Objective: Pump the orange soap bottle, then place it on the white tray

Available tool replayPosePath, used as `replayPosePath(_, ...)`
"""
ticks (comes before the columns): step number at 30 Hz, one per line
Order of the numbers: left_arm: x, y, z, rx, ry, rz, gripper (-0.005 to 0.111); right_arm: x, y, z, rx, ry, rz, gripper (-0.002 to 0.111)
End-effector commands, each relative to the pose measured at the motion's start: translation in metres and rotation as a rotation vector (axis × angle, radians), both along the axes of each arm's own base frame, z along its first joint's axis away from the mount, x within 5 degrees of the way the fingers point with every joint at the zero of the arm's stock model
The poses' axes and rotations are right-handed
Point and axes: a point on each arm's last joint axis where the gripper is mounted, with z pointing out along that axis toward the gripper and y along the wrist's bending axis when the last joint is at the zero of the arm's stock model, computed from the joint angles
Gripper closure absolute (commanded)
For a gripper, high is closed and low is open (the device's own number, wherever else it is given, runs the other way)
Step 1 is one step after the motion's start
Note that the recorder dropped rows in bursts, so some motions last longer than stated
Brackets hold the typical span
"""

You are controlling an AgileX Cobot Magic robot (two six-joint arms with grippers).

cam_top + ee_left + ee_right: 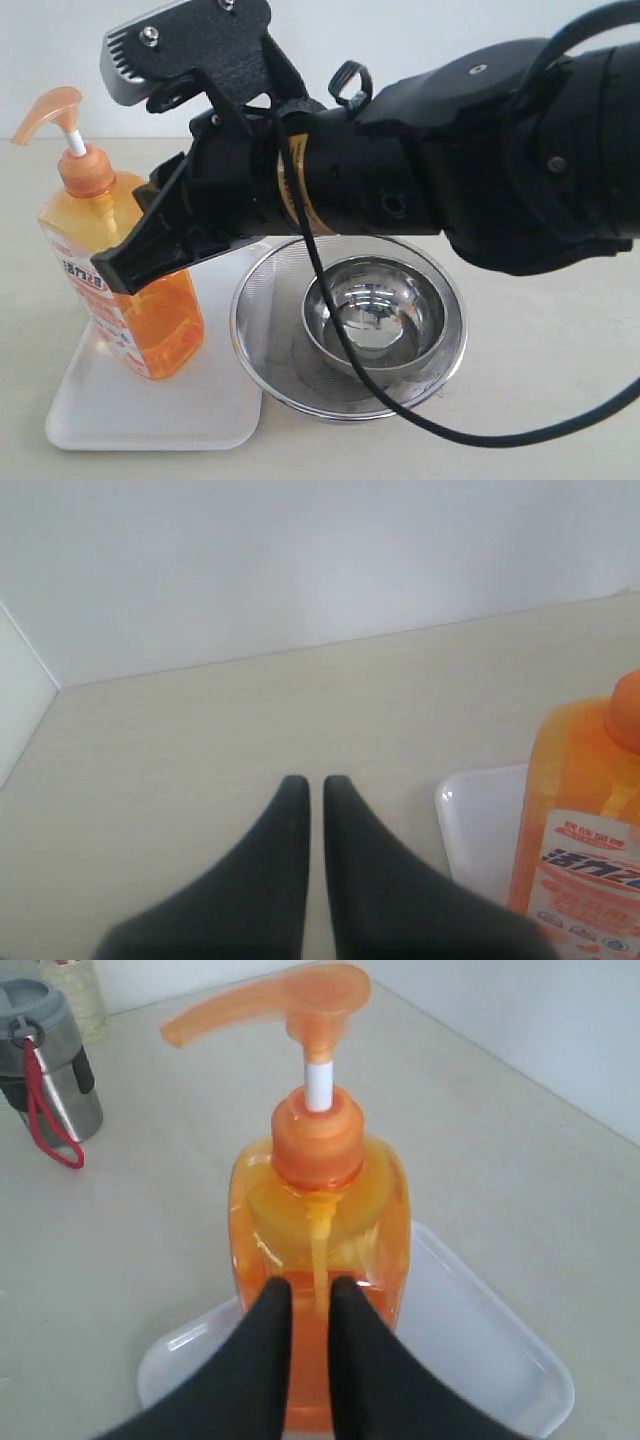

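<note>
The orange soap bottle (pixel 160 320) stands upright on the white tray (pixel 150 425), its pump head (pixel 48 110) raised on the white stem. My right gripper (pixel 115 270) hovers just in front of the bottle's upper body, fingers drawn close together with only a thin slit between them and nothing in it. In the right wrist view the fingertips (pixel 272 1295) sit before the bottle (pixel 320 1200), which rests on the tray (pixel 490 1350). My left gripper (pixel 305 782) is shut and empty over bare table, beside the tray (pixel 480 820) and bottle (pixel 580 810).
A round steel mesh strainer (pixel 440 290) holding a shiny steel bowl (pixel 375 320) sits right beside the tray, under my right arm. A grey flask with a red cord (pixel 50 1060) stands farther off on the table. A wall runs along the back.
</note>
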Motion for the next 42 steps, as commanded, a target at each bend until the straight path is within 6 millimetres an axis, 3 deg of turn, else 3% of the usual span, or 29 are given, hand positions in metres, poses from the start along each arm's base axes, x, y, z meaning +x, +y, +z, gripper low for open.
replayPosePath(1, -0.001, 0.000, -0.002, -0.039, 0.011, 0.007, 0.102, 0.004, -0.005, 0.002, -0.025, -0.058, -0.037, 0.106)
replayPosePath(6, 0.000, -0.003, -0.017, -0.082, 0.059, 0.019, 0.102, 0.019, -0.016, 0.005, -0.098, -0.183, -0.201, 0.106)
replayPosePath(10, 0.003, -0.008, -0.042, -0.171, 0.069, 0.026, 0.102, 0.025, -0.014, -0.004, -0.167, -0.247, -0.193, 0.108)
replayPosePath(13, 0.006, -0.018, -0.054, -0.272, 0.015, -0.046, 0.102, 0.035, -0.009, -0.021, -0.206, -0.218, -0.171, 0.108)
replayPosePath(16, 0.009, -0.022, -0.065, -0.261, -0.002, -0.071, 0.102, 0.051, -0.008, -0.032, -0.220, -0.183, -0.208, 0.108)
replayPosePath(23, 0.022, -0.037, -0.080, -0.185, 0.064, -0.145, 0.102, 0.073, -0.004, -0.038, -0.132, -0.064, -0.290, 0.108)
replayPosePath(32, 0.037, -0.053, -0.094, -0.060, 0.141, -0.218, 0.102, 0.093, 0.001, -0.063, -0.155, 0.038, -0.145, 0.108)
replayPosePath(42, 0.049, -0.059, -0.103, -0.081, 0.159, -0.167, 0.102, 0.091, 0.008, -0.057, -0.209, -0.076, -0.013, 0.108)
